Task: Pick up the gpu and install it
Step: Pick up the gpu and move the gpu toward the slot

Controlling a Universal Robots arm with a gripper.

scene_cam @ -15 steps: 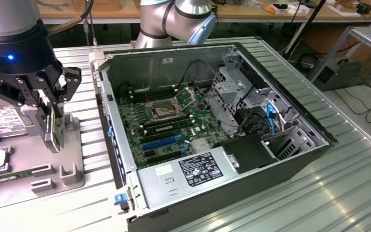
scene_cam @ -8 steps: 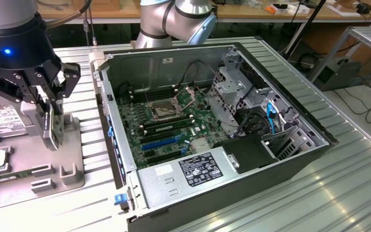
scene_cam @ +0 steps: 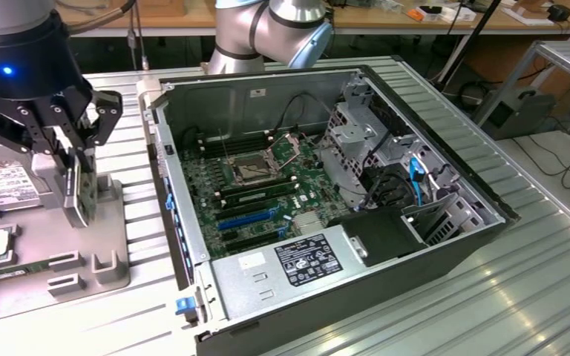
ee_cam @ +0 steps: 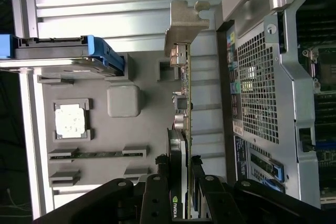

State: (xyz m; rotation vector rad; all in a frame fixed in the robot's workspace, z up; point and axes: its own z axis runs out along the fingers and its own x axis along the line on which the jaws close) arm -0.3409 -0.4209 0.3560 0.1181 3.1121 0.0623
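The gpu (scene_cam: pixel 79 196) is a thin, flat card with a dark face, a green board edge and a bent silver metal bracket (ee_cam: pixel 184 24) at its far end. The black jaws are clenched on it, part-closed around its thickness and pinching the dark cooler end from both sides. They hold it upright on edge over the moulded grey plastic tray (scene_cam: pixel 116 245), near the open computer case (scene_cam: pixel 235 104). I cannot tell whether its lower edge touches the tray.

In the tray's recesses lie a boxy silver hard drive (scene_cam: pixel 3 189) with a white label, a square metal-capped processor (ee_cam: pixel 71 120) and a narrow green memory stick (ee_cam: pixel 97 154). The case has grey sheet-metal walls and a green motherboard (scene_cam: pixel 255 200) inside, and it rests on a ribbed metal surface (scene_cam: pixel 522 282).
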